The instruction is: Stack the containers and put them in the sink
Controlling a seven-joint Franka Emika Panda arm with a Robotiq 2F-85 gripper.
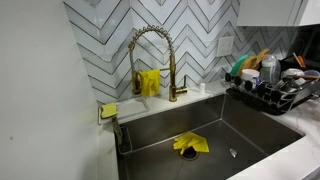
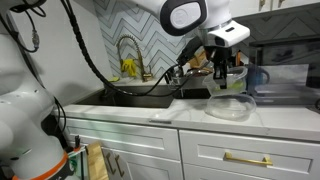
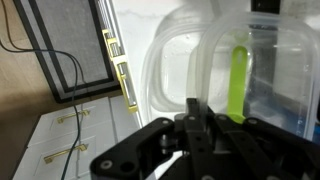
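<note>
The gripper (image 3: 195,113) has its jaws pressed together, and in the wrist view they appear to pinch the thin wall of a clear tub (image 3: 275,85) that fills the frame just beyond the fingertips; a green piece (image 3: 237,80) stands upright inside it. In an exterior view the gripper (image 2: 226,66) points down from the white arm, with the tub (image 2: 232,77) hanging under it, off the counter (image 2: 150,116). Right below sits a second tub (image 2: 230,106), also clear, resting on the counter (whether the two touch is hard to tell through the plastic). The sink (image 2: 150,99) lies well apart from both tubs along the same counter, its gold faucet (image 2: 128,56) rising behind it. In an exterior view the sink (image 1: 205,116) is a deep steel basin with a crumpled yellow rubber glove (image 1: 190,145) on its floor near the drain, the faucet (image 1: 171,76) at its back edge, and a black rack (image 1: 275,96) loaded with dishes just beside it.
</note>
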